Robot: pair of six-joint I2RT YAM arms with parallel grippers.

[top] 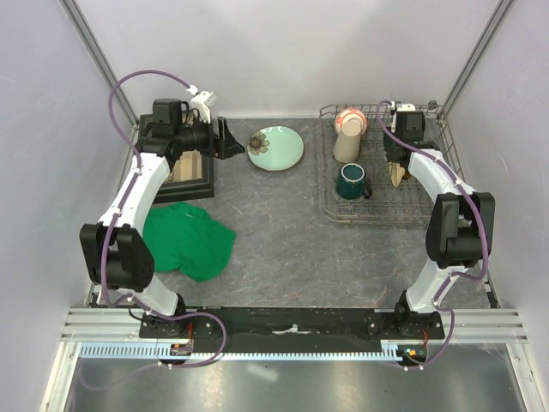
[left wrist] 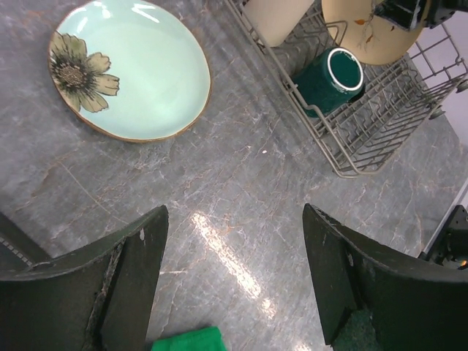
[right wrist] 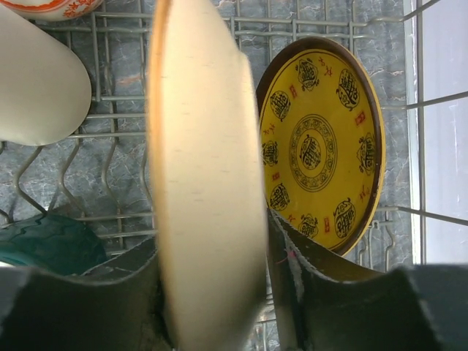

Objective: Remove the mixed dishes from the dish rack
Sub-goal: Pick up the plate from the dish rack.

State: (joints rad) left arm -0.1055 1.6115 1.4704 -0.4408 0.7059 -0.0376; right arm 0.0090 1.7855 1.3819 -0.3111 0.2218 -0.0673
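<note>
Right gripper (right wrist: 213,241) astride the upright cream plate (right wrist: 205,146) in the rack (top: 386,206), grip we cannot confirm, left gripper (left wrist: 234,219) wide and empty; a skewed lift could drop it onto the yellow plate (right wrist: 318,146) beside.

left gripper (left wrist: 234,212): jaws wide | right gripper (right wrist: 212,245): jaws closing, arm outstretched
</note>
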